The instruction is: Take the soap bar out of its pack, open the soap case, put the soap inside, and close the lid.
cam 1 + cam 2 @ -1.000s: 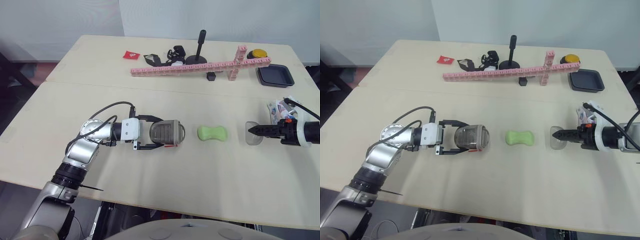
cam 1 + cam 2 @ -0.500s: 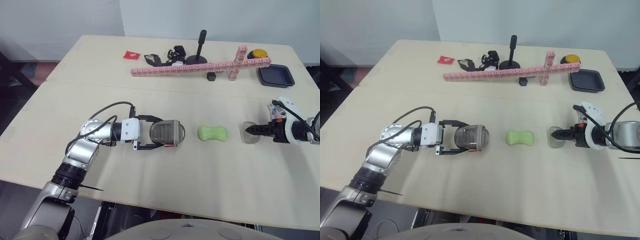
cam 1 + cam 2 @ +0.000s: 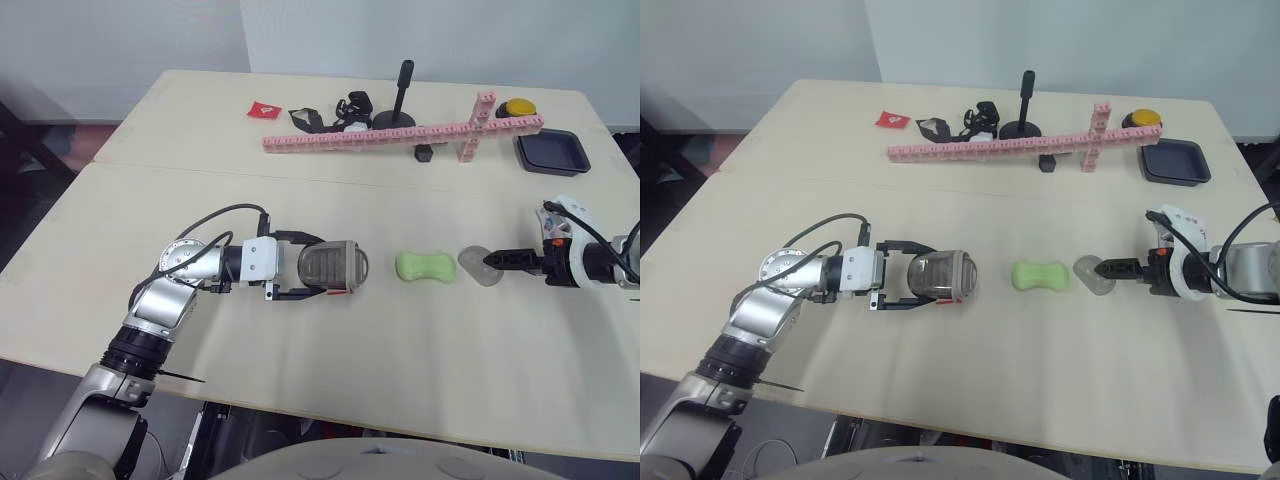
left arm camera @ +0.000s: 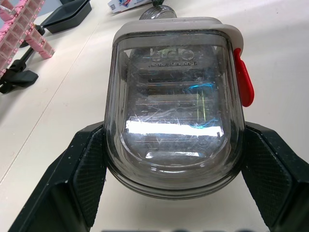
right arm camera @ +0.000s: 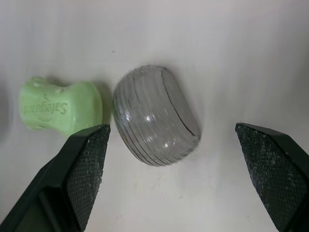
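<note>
The smoky grey soap case (image 3: 335,267) with a red clasp (image 4: 243,82) lies on its side on the table, and my left gripper (image 3: 322,267) is shut on it, one finger against each flank. A green soap bar (image 3: 425,266) lies bare to the right of the case. Its right end almost touches the clear ribbed lid (image 3: 477,265), which lies on the table. My right gripper (image 3: 490,260) is just right of the lid, and in the right wrist view its fingers (image 5: 82,164) stand wide open either side of the lid (image 5: 155,116). The soap pack (image 4: 126,4) lies farther right.
Along the table's far side run a long pink brick bar (image 3: 400,135), a black stand (image 3: 398,100), a black tray (image 3: 550,152), a yellow button (image 3: 518,107), black straps (image 3: 325,117) and a small red piece (image 3: 263,109).
My right gripper has moved left and the clear lid has slid left with it, ending up beside the green soap. The left gripper and case have stayed put.
</note>
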Motion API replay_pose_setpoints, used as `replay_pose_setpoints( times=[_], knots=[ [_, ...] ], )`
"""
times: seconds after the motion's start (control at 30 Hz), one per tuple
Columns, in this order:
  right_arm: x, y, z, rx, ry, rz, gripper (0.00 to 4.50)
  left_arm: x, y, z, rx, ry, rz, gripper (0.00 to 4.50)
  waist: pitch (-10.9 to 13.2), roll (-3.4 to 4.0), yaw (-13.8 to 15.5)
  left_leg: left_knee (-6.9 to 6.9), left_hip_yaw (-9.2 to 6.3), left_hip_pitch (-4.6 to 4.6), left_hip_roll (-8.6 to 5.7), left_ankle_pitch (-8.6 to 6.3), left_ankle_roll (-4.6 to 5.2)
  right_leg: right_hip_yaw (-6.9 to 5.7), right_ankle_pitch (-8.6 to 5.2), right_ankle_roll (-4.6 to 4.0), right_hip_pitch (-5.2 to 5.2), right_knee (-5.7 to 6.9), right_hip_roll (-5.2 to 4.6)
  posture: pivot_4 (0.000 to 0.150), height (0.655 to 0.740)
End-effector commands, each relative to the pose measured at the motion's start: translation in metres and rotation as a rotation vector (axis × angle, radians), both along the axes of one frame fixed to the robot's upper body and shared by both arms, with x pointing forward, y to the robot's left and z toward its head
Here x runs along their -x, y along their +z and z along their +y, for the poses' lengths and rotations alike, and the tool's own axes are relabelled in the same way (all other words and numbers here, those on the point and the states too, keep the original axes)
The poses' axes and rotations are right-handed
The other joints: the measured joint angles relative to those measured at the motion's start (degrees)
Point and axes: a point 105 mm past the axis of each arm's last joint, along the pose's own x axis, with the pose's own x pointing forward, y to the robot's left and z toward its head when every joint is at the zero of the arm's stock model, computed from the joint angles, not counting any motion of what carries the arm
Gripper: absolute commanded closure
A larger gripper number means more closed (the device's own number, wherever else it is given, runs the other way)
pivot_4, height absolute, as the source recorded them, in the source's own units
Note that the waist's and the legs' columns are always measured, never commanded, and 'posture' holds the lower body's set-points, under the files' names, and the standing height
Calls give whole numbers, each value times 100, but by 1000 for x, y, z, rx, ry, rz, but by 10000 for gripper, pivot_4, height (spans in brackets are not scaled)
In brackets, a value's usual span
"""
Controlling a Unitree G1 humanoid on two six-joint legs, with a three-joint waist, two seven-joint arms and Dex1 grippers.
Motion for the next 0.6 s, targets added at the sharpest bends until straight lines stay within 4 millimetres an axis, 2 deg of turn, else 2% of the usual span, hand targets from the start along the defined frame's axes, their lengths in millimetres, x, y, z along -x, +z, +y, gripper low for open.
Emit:
replay_pose_setpoints(
  times=[0.03,0.13,0.2,0.27,0.4,0.6],
  knots=[
    [-13,40,9,-6,98,-289,197,-1,6,2,7,1,-28,10440,0,0,-2,0,1,0,0,0,0,0,0,0,-1,2,0,1500,7330],
    [-7,53,24,16,294,-491,197,-1,7,2,6,0,-27,10440,0,-1,14,2,1,-2,2,-2,2,-1,0,0,-2,5,0,1500,7330],
    [12,49,44,30,529,-641,197,-2,7,2,4,-2,-24,10440,-1,-3,45,3,0,-7,3,-8,14,-3,0,0,-2,4,-1,1500,7330],
    [25,42,54,32,629,-763,197,-4,8,2,3,-2,-20,10440,-1,-4,40,12,0,-17,8,-25,42,-9,0,0,-2,7,-2,1500,7330],
    [42,28,64,12,672,-939,197,-6,9,2,-2,-1,-17,10440,-3,-4,-10,61,3,-32,13,-31,55,-15,-1,-1,-44,47,-8,1500,7330],
    [77,-5,73,-44,621,-1005,197,-11,12,6,-19,3,-22,10440,-4,-4,-121,83,5,-32,16,-27,67,-16,-17,-28,-44,55,-12,1500,7330]
  ],
)
